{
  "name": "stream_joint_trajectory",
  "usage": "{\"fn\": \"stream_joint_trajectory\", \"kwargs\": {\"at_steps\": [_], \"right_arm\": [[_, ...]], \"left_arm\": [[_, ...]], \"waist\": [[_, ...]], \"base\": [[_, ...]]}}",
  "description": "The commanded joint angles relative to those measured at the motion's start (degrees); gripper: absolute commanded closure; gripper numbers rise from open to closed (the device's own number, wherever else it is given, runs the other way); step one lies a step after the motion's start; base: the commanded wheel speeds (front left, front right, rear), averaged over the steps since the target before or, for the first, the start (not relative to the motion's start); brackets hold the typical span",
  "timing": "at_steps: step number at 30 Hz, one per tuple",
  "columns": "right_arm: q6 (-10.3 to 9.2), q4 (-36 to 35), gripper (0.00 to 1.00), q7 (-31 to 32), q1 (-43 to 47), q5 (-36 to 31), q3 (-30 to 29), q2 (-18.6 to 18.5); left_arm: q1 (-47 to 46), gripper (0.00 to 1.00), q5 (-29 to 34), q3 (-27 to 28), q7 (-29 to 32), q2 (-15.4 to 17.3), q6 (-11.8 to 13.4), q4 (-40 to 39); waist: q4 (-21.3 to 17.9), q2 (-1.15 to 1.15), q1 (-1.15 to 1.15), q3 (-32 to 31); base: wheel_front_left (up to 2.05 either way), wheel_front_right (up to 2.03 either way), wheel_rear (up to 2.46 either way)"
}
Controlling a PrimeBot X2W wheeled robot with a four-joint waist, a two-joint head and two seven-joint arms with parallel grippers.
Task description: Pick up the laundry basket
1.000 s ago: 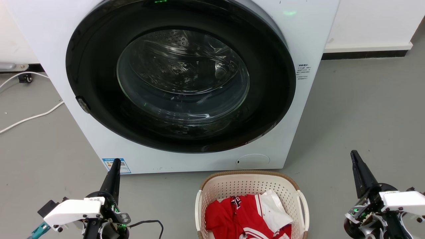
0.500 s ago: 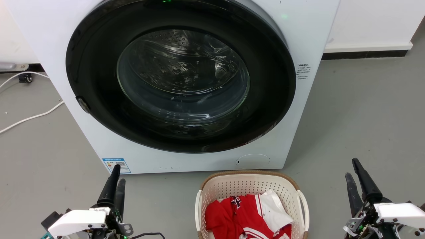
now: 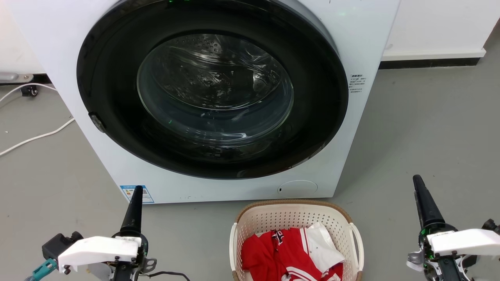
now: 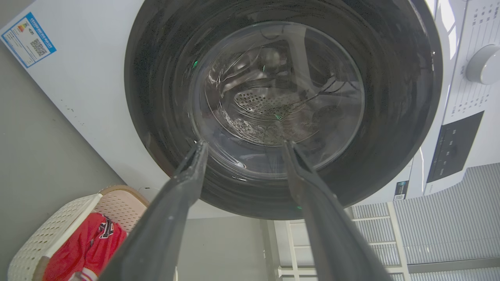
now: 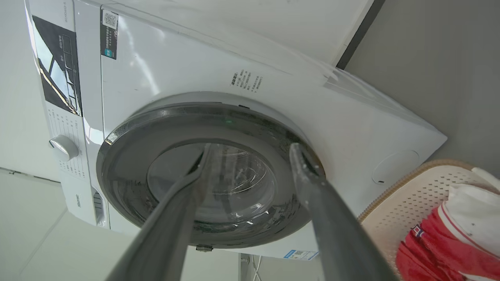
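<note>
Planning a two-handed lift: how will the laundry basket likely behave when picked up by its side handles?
Probably light: the laundry basket is perforated plastic holding a few clothes. Its walls may flex under a squeeze. Lifted by one handle alone it would likely tip; both loops should keep it level.

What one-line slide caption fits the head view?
The left pincer and right pincer flank the laundry basket of red-and-white clothes before the washing machine.
</note>
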Motion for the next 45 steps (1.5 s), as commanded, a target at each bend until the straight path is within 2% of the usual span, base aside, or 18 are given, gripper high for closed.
{"fn": "stream_joint_trajectory", "kwargs": {"at_steps": [1, 12, 22, 33, 45], "right_arm": [[0.01, -1.66, 0.0, -0.55, -0.2, -3.03, 0.31, -0.2], [0.01, -3.28, 0.0, -3.08, 0.76, -18.51, 1.61, -0.21], [0.01, -4.96, 0.0, -5.12, 1.74, -30.14, 2.63, -0.22], [0.01, -6.17, 0.0, -7.14, 2.8, -39.76, 1.8, -0.22], [0.01, -6.67, 0.0, -8.99, 3.86, -47.01, 2.4, -0.23]], "left_arm": [[-0.7, 0.0, 2.62, -0.33, -0.57, 0.22, 0.5, -1.5], [0.01, 0.0, 16.89, -3.07, -3.11, 0.26, 3.08, -2.69], [0.28, 0.0, 26.82, -4.73, -5.15, 0.35, 4.58, -3.16], [0.59, 0.0, 35.73, -6.87, -7.23, 1.0, 6.34, -3.75], [1.33, 0.0, 42.85, -8.61, -9.05, 1.25, 7.43, -4.42]], "waist": [[0.01, 0.0, 0.0, 0.01], [0.07, 0.0, 0.0, 0.03], [0.17, 0.0, 0.0, 0.08], [0.3, 0.0, 0.0, -0.01], [0.44, 0.0, 0.0, -0.18]], "base": [[0.0, 0.0, 0.0], [0.0, 0.0, 0.0], [0.0, 0.0, 0.0], [0.0, 0.0, 0.0], [0.0, 0.0, 0.0]]}}
